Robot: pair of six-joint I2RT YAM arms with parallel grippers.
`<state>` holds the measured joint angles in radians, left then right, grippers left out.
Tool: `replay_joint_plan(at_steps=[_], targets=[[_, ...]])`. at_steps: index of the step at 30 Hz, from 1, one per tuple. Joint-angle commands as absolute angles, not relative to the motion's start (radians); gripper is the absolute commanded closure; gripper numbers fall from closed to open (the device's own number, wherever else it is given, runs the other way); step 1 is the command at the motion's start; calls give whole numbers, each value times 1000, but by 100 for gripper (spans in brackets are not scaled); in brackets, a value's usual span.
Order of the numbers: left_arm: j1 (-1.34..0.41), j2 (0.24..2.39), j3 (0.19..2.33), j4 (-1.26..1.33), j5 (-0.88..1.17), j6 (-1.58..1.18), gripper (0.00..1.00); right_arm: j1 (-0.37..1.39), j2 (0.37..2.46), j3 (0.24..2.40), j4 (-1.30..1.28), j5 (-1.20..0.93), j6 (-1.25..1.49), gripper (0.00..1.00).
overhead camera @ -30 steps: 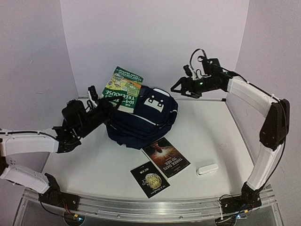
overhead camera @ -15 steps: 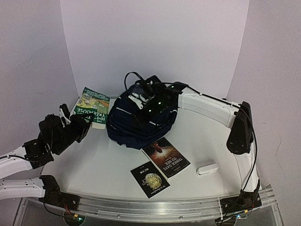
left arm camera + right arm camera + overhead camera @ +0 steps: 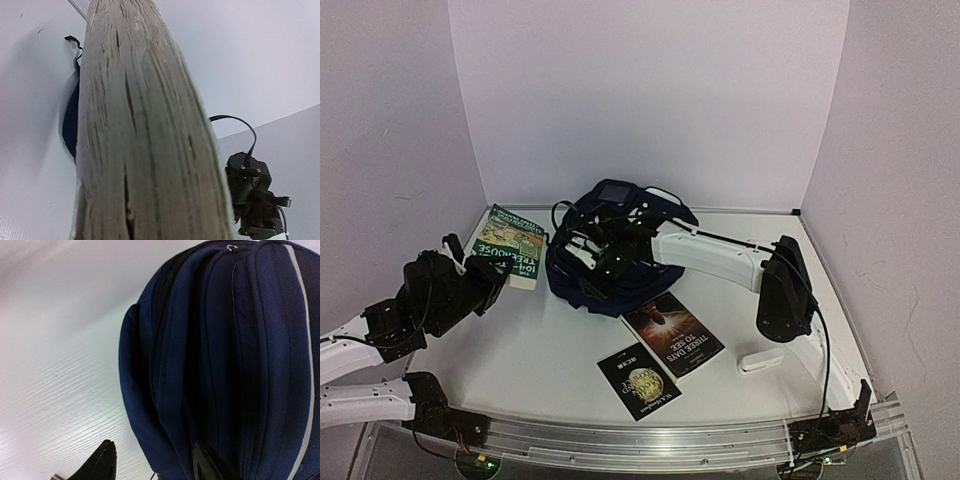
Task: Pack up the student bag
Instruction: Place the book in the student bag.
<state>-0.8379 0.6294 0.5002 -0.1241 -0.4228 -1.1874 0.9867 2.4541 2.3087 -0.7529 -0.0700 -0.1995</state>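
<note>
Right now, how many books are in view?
3. A green book in the left end effector, left of the student bag; a dark book in front of the bag; a smaller black book nearer the front edge. More may be hidden inside the bag.

Three books are in view: one green book near the tabletop's far left corner, one large dark book and one small black book toward the near edge. There is one student bag, one small white block, and two arms: left arm and right arm.
</note>
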Motion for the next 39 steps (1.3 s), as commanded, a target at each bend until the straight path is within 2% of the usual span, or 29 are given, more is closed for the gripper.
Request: replay_joint_plan(at_steps=[1,5,8,11,12,17,25,33,39], targets=[[-842,610,515,-53,-433,-1187,100,983,2507,2374,-740,66,-227,49],[-843,609,507,-55,-413,-1189,100,983,2512,2373,-730,127,-220,59],[-843,597,493,-55,-403,-1198,100,983,2505,2373,-721,154,-212,75],[-844,580,481,-69,-390,-1200,100,982,2507,2392,-717,212,-227,97],[-844,572,480,-80,-384,-1201,100,981,2502,2394,-717,222,-228,100],[-844,537,466,-82,-315,-1158,100,970,2424,2387,-717,179,-212,100],[-844,601,447,73,-62,-1067,100,915,2332,2463,-715,90,-167,100],[-844,578,369,186,-3,-1069,100,868,2306,2528,-701,42,-165,100],[-843,714,354,365,11,-1084,100,868,2285,2567,-688,8,-196,100]])
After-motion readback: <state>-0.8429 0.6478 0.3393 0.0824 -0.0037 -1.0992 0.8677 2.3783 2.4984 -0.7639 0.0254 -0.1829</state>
